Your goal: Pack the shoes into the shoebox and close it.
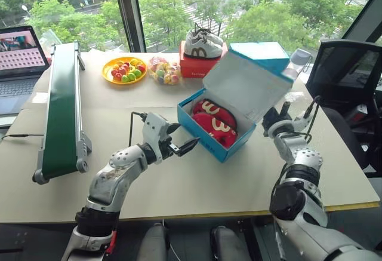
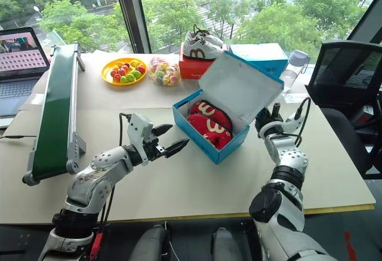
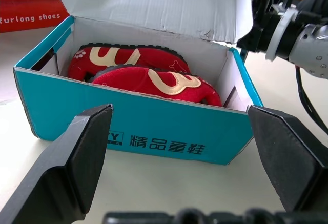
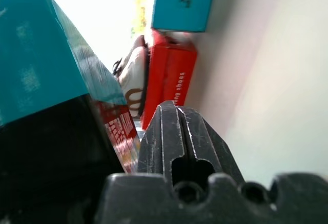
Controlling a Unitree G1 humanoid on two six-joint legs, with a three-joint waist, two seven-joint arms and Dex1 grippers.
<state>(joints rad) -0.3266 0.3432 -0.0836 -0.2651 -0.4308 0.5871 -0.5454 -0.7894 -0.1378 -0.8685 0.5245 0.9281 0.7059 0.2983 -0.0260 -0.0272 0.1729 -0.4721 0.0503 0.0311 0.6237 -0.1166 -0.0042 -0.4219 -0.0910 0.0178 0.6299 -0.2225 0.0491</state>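
shoes (image 1: 215,122) lay side by side inside the shoebox (image 1: 210,139), centre of frame, lid up | left gripper (image 1: 184,143) hung spread wide, just left of box | right gripper (image 2: 267,116) pressed shut, beside lid's right edge

Red shoes (image 1: 213,122) with cream curly marks lie in a bright blue shoebox (image 1: 210,142), white inside, near a red box (image 1: 200,67), white sneakers (image 1: 203,45) with brown marks and a yellow plate (image 1: 110,73).
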